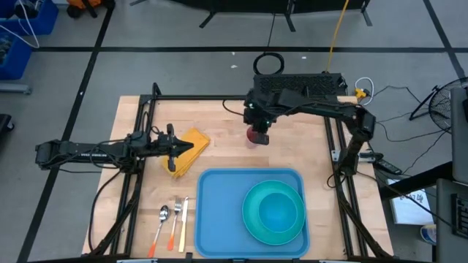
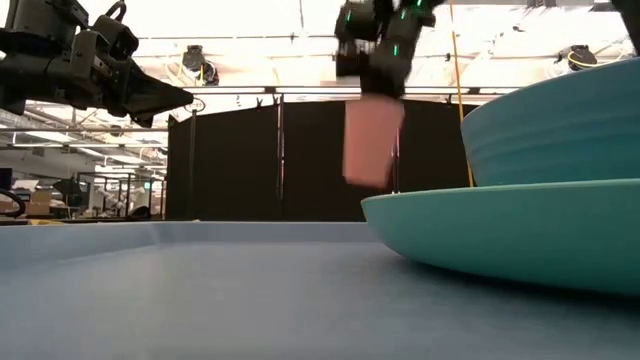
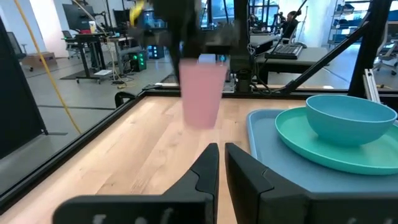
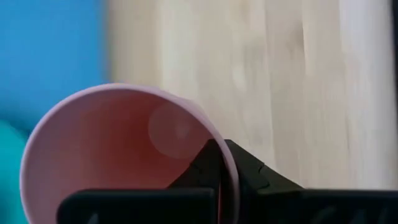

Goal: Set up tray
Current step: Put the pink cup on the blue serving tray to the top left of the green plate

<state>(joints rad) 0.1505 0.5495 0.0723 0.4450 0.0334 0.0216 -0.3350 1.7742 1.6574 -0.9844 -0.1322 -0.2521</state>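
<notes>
The light-blue tray [image 1: 219, 212] lies at the table's near edge and carries a teal plate [image 1: 252, 226] with a teal bowl [image 1: 278, 212] in it. My right gripper [image 1: 257, 126] is shut on a pink cup [image 1: 256, 136], in the air just beyond the tray's far rim. My left gripper [image 1: 178, 150] is shut and empty. It hovers over a yellow napkin [image 1: 196, 142] that lies flat on the wood left of the cup. In the low view the left gripper [image 2: 185, 97] is well above the table. My right gripper holds the pink cup by its rim [image 4: 231, 163], one finger [image 4: 199, 171] inside the cup and the other finger [image 4: 258, 174] outside its wall. The fingers come from above, pointing down. The cup [image 2: 372, 140] hangs upright below them, lifted clear of the table.
A spoon, a fork and a knife with orange handles [image 1: 172, 223] lie on the wood left of the tray. Black frame rails run along the table's left, right and far sides. Bare wood lies between the napkin, the cup and the tray's far rim.
</notes>
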